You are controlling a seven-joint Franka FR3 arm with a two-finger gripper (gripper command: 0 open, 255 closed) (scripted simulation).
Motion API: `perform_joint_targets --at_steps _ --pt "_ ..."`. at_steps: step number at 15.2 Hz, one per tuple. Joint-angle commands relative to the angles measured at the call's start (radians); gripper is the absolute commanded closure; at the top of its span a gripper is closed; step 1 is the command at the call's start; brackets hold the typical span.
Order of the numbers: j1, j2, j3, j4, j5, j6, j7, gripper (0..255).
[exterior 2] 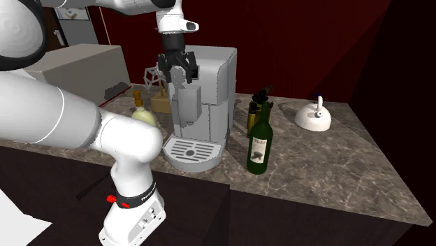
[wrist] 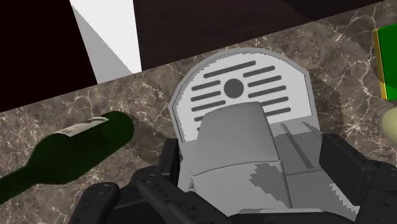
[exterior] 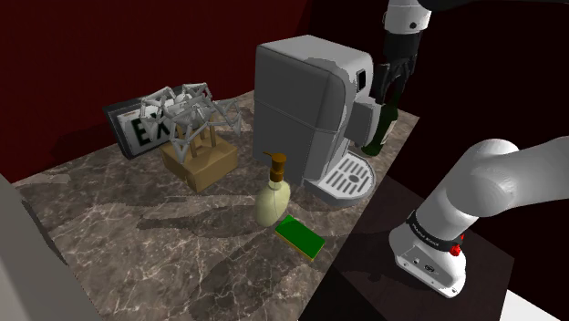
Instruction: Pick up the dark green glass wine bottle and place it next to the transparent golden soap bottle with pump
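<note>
Big white arm (exterior 2: 63,133) up close, open hand (exterior 2: 179,73) high over the coffee machine (exterior 2: 202,91), not over the bottle.
Its two black fingers (wrist: 354,175) are wide apart and hold nothing. The dark green wine bottle (exterior 2: 260,143) stands up on the tabletop (exterior 2: 328,168), just beside the machine's tray (exterior 2: 190,150) and close to the edge. The soap bottle (exterior: 273,196) is on the other side of the machine, with a green sponge (exterior: 301,237) just beside it. If the hand goes straight down, it could hit the machine. A bump could tip the tall bottle off the edge, and smooth glass may slip. The tabletop looks like brown stone with white lines. A dark red wall (exterior: 137,46) is behind, with black areas past it.
</note>
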Motion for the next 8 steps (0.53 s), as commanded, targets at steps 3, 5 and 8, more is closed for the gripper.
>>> perform_joint_targets --at_steps 3,5,8 --pt "-0.021 0.005 -0.051 -0.006 -0.029 0.036 -0.045 0" --pt "-0.041 0.016 -0.102 -0.008 -0.055 0.073 -0.089 0" --pt "-0.068 0.044 -0.179 0.000 -0.088 0.130 -0.154 0"
